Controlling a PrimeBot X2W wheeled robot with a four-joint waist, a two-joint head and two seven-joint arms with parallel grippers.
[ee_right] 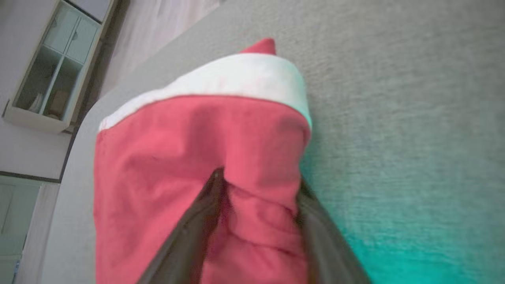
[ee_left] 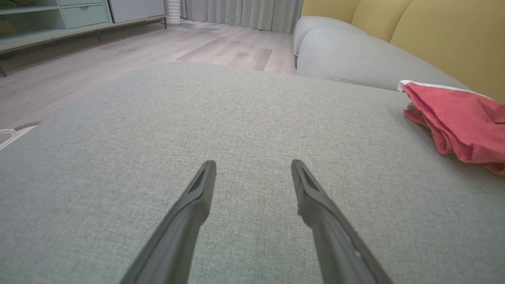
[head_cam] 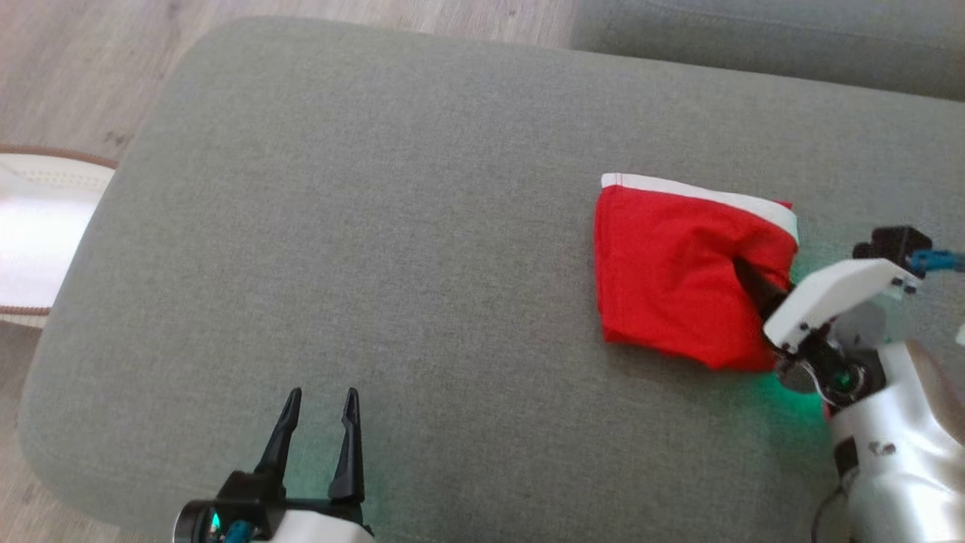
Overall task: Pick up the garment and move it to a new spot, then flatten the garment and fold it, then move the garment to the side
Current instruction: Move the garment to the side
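Observation:
A red garment with a white band along its far edge lies folded in a compact bundle at the right of the grey cushion. My right gripper reaches into the bundle's right side. In the right wrist view its jaws stand wide apart on either side of a bunched fold of the red garment, with cloth between the right gripper fingers. My left gripper rests open and empty near the cushion's front edge. The left wrist view has the left gripper over bare cushion and the garment far to the right.
A grey sofa seat adjoins the cushion at the back right, with yellow back cushions behind it. A white object with a brown rim sits on the wooden floor to the left. A cabinet stands across the room.

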